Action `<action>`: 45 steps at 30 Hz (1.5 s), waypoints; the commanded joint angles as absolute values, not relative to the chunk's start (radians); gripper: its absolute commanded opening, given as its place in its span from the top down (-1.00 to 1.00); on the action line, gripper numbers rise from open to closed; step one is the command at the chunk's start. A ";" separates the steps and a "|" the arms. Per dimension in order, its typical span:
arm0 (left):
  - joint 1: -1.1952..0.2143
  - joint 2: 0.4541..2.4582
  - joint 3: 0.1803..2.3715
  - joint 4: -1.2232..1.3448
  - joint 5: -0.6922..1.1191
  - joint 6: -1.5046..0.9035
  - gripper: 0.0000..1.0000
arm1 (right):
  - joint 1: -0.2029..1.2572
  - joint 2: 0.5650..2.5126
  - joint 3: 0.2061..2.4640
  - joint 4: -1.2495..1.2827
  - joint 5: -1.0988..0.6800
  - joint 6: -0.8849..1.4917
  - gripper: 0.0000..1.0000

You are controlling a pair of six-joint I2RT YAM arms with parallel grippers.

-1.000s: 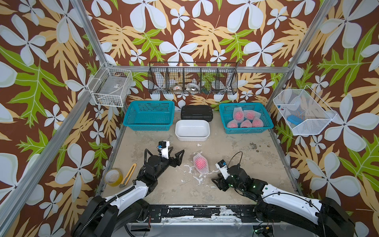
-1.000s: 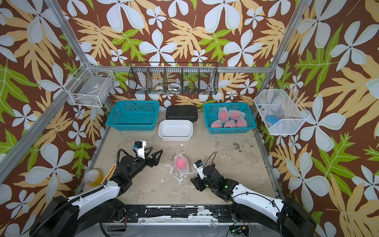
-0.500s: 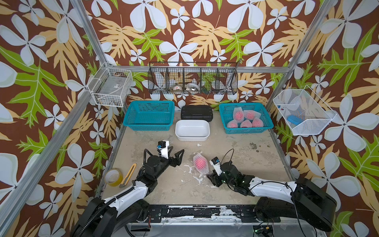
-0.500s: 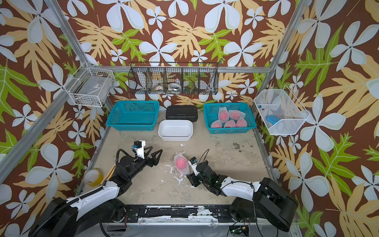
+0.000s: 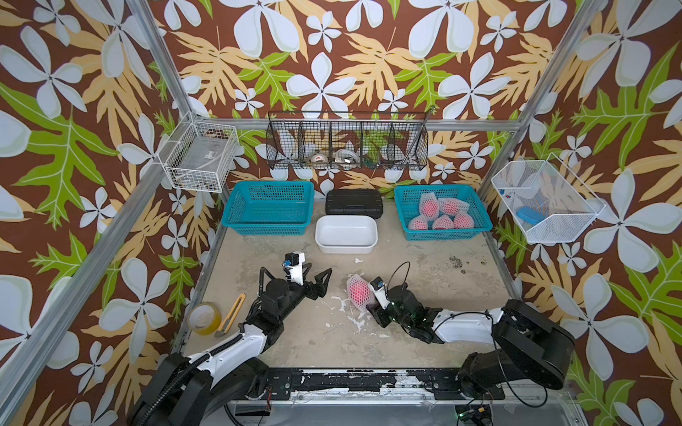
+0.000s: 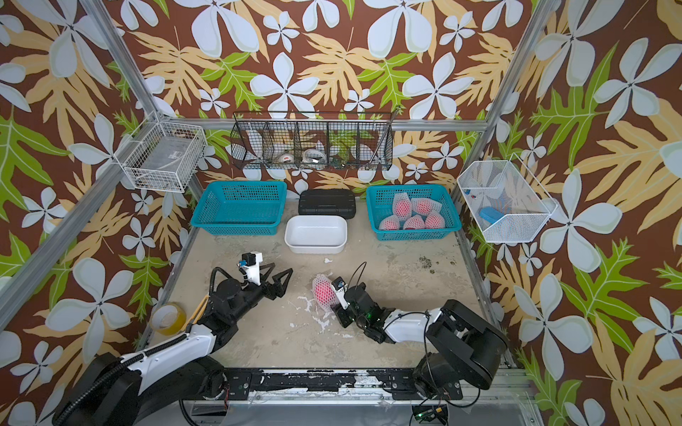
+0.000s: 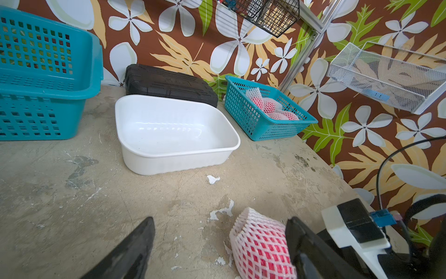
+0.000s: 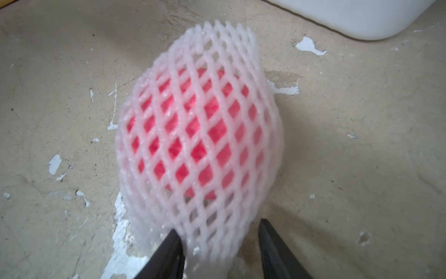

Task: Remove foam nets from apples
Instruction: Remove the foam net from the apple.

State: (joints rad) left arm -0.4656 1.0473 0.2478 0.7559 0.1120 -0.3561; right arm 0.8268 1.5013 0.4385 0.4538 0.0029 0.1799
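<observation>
One apple (image 5: 358,293) is lying on the counter (image 5: 313,332) in its foam net (image 8: 205,212), the right pincer (image 8: 218,227) hovering half spread around the net's loose end, the left pincer (image 7: 220,221) hanging wide and empty, five more netted apples (image 5: 441,215) waiting in a blue basket (image 5: 446,233), no net coming off yet

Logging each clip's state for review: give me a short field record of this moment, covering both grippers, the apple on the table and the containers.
apple on table: one, foam net on, lying mid-table
right gripper: open, fingers either side of the net's near end
left gripper: open, holding nothing, beside the apple
right teal basket: five netted apples
left teal basket: empty
white tub: empty
</observation>
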 commanded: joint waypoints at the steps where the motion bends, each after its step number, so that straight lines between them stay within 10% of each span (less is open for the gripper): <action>1: -0.463 1.049 0.248 0.769 0.109 -0.352 -0.73 | 0.828 1.526 0.462 0.483 -0.007 0.141 0.24; 9: -0.463 1.079 0.267 0.781 0.260 -0.342 -0.81 | 0.827 1.459 0.510 0.432 -0.016 0.114 1.00; 14: -0.470 1.099 0.222 0.853 0.438 -0.401 -0.86 | 0.803 1.401 0.607 0.289 -0.119 0.138 1.00; 29: -0.469 0.926 0.173 0.725 0.198 -0.356 -0.95 | 0.736 1.616 1.534 -0.981 -0.245 0.199 1.00; 45: -0.470 0.903 0.166 0.713 0.177 -0.337 -0.93 | 0.814 1.883 1.495 -0.949 -0.297 0.189 1.00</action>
State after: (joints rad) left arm -0.4679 0.9195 0.1635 0.7223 0.1913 -0.3553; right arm 0.8101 1.8729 1.4708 -0.9165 -0.2897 0.2008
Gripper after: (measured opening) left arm 0.963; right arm 0.050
